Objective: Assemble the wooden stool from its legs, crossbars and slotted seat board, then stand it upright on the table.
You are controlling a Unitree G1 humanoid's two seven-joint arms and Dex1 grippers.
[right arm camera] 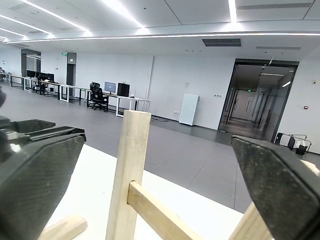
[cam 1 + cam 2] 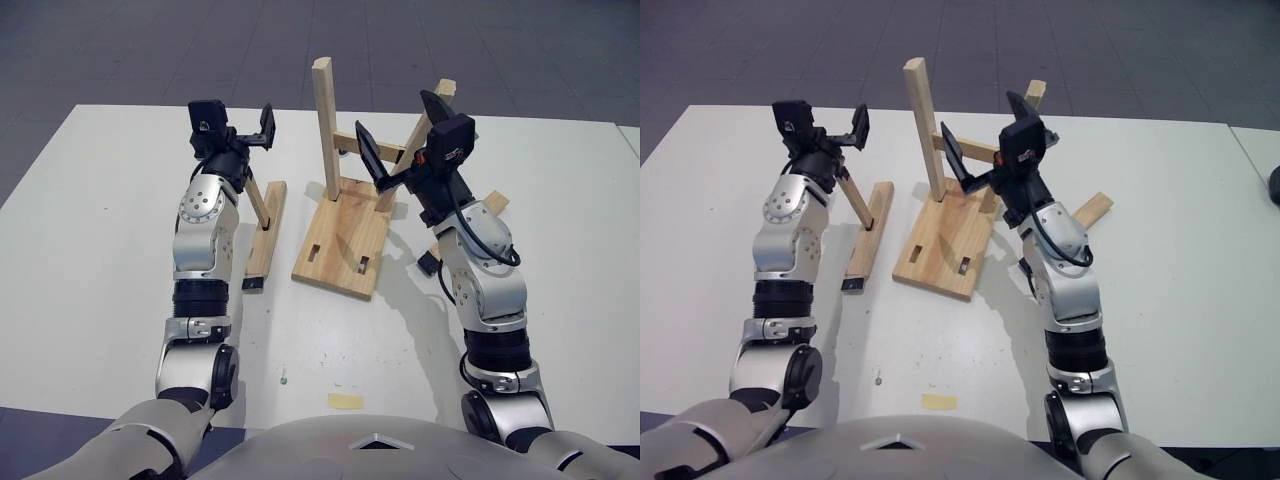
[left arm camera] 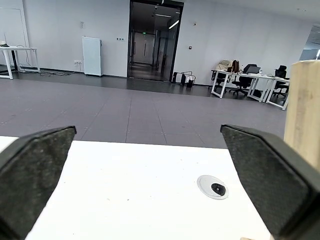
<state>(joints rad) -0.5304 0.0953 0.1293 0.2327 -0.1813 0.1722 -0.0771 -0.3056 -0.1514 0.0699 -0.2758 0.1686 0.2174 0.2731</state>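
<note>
Hovering with fingers spread wide and holding nothing, the right end effector [image 2: 393, 114] bracketed the crossbar [image 1: 160, 215] joining two legs [image 2: 326, 125] standing in the seat board [image 2: 340, 245], which lay flat on the desk [image 2: 100, 230]. The left end effector [image 2: 238, 128], equally open and empty, hung over the loose leg piece [image 2: 266, 228] beside the board. Best, I judged: grip that piece firmly, align it squarely over the free slots [image 2: 362, 265], press straight down.

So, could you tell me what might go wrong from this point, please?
The upright leg frame on the seat board looks unsupported, with the open right tool close to its crossbar; a nudge could topple it. The open left tool hangs above the second leg frame lying flat; a misjudged descent might shove it askew.
</note>
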